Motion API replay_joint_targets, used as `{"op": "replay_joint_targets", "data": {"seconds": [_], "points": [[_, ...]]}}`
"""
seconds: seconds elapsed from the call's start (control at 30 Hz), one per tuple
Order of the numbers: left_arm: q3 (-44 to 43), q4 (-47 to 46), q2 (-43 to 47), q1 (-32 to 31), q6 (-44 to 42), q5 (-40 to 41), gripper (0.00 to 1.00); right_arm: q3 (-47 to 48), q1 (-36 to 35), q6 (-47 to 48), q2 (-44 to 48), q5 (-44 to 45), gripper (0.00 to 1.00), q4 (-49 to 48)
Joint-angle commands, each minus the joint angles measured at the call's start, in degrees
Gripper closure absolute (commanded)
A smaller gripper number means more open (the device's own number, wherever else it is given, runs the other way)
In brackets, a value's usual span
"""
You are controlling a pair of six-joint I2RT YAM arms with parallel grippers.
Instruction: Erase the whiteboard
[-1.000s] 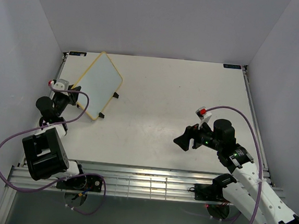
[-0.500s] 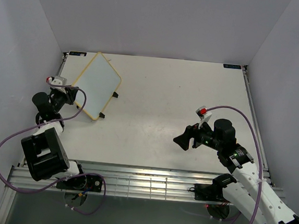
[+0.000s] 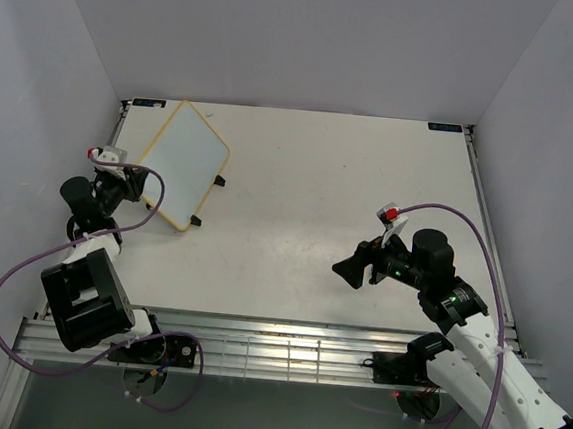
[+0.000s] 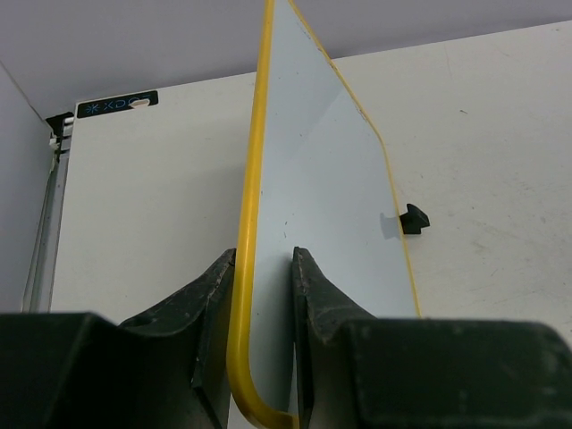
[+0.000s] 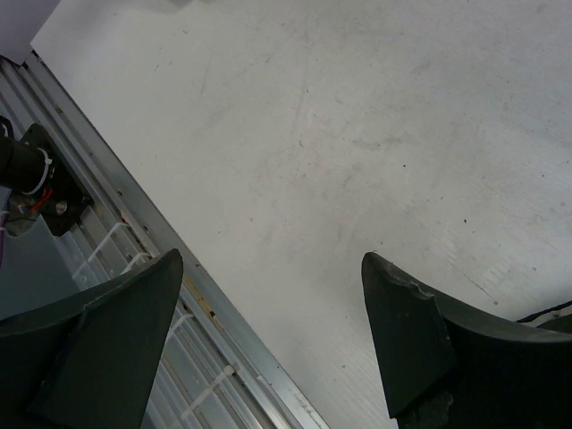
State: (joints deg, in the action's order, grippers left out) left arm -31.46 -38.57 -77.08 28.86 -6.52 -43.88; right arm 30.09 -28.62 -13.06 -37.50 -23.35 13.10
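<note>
Left gripper (image 4: 264, 299) clenched on the near yellow edge of the whiteboard (image 3: 183, 163). The board stands tilted at the far left of the counter (image 3: 351, 170), its long axis running away from that gripper toward the far edge. Right gripper (image 3: 354, 271) released and empty, well apart over the near right. The board face appears blank, though the oblique view may hide faint marks.
</note>
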Motion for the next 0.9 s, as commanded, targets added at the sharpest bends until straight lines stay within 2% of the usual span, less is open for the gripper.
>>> {"op": "replay_joint_targets", "data": {"seconds": [0.0,0.03,0.07,0.1,0.13,0.3,0.5,0.7,0.87], "points": [[1.6,7.5,-1.8,1.0,-6.1,2.5,0.72,-0.4,-0.4,0.7,0.3,-1.3,0.14,-2.6],[1.2,7.4,-2.0,1.0,-6.0,2.5,0.68,-0.4,-0.4,0.6,0.5,-1.3,0.14,-2.6],[1.1,7.3,-2.3,1.0,-5.6,2.5,0.48,-0.5,-0.4,0.6,0.5,-1.3,0.14,-2.6],[1.0,7.1,-2.6,1.0,-5.1,2.7,0.06,-0.5,-0.4,0.6,0.6,-1.3,0.14,-2.6],[0.9,6.8,-2.9,1.0,-5.1,2.6,0.02,-0.6,-0.4,0.4,0.8,-1.3,0.14,-2.7],[0.5,6.4,-3.4,1.0,-4.9,2.0,0.02,-0.7,-0.4,0.4,1.2,-1.3,0.14,-3.0],[0.4,4.5,-2.3,1.0,-2.6,6.4,0.02,-0.7,-0.4,0.4,0.8,-1.3,0.14,-3.0],[0.2,1.1,1.7,1.0,10.0,16.1,0.02,-0.6,-0.4,0.5,0.5,-0.7,0.14,-2.8],[3.1,-1.7,7.8,1.0,18.8,19.7,0.02,-0.2,-0.4,0.6,0.5,2.6,0.13,-1.9]]}}
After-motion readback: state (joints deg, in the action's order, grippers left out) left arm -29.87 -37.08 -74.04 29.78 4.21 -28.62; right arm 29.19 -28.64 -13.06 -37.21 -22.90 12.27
